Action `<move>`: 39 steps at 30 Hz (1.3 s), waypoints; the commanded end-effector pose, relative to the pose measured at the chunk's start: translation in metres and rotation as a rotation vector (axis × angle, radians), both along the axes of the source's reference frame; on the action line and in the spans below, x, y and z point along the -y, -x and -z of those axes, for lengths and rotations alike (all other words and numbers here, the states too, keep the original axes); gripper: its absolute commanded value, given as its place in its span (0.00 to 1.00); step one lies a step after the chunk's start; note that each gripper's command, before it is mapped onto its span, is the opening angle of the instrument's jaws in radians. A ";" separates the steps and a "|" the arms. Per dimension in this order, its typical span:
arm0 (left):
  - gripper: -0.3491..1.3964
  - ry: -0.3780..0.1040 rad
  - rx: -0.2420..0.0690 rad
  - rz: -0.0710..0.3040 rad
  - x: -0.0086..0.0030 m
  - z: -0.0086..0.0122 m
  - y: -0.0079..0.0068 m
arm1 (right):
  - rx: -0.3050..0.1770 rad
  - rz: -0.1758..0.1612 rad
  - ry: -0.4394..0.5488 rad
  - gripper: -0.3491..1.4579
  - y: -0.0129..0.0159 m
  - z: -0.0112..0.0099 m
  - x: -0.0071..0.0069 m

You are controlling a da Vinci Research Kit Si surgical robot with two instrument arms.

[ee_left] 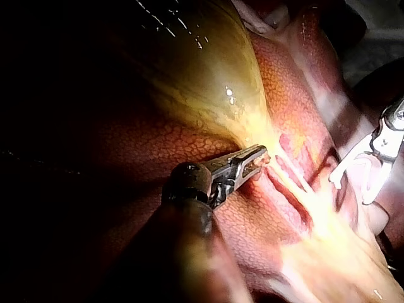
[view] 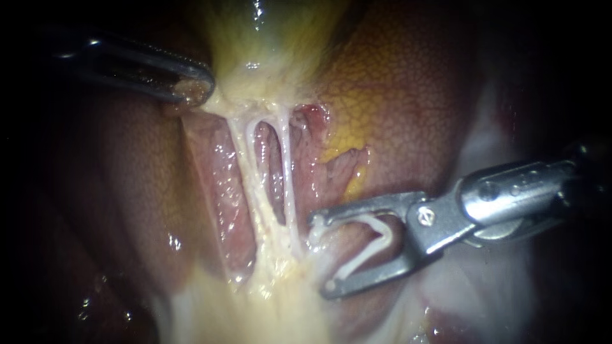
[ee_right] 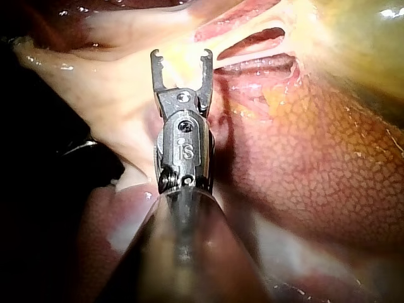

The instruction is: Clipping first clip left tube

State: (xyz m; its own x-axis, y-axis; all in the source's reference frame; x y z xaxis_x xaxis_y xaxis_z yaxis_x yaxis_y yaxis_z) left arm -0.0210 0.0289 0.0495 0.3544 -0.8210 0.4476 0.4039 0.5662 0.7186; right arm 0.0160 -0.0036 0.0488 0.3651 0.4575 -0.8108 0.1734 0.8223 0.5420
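Note:
Two pale tubes run down from the gallbladder point(view: 268, 38): the left tube point(view: 244, 167) and the right tube point(view: 286, 172). My left instrument point(view: 191, 90) has its jaws shut on the tissue at the gallbladder's neck, also seen in the left wrist view point(ee_left: 255, 158). My right instrument point(view: 322, 257) holds a white clip point(view: 376, 245) between its spread jaws. Its tips lie just right of the right tube's lower end, around neither tube. The right wrist view shows these jaws point(ee_right: 181, 58) spread ahead of pale tissue.
Mottled red-brown liver point(view: 401, 95) lies to the right and behind the tubes. Yellow fatty tissue point(view: 274, 286) spreads below where the tubes join. Pale membrane point(view: 491, 146) lies behind the right instrument's shaft.

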 end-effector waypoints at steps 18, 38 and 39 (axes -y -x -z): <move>0.00 0.000 0.000 0.000 0.0001 0.0000 0.0000 | -0.011 -0.011 -0.026 0.49 -0.0022 -0.0051 -0.0030; 0.00 0.001 -0.001 0.001 0.0001 -0.0001 0.0001 | -0.018 0.033 -0.076 0.48 -0.0031 -0.0102 -0.0039; 0.00 0.001 -0.001 0.001 0.0001 -0.0001 0.0001 | -0.023 0.036 -0.077 0.48 -0.0030 -0.0104 -0.0040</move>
State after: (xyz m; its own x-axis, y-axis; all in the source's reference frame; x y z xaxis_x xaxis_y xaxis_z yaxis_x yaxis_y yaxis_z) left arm -0.0211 0.0288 0.0496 0.3542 -0.8209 0.4480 0.4053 0.5665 0.7175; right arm 0.0190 0.0005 0.0593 0.3630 0.5062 -0.7823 0.2201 0.7693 0.5998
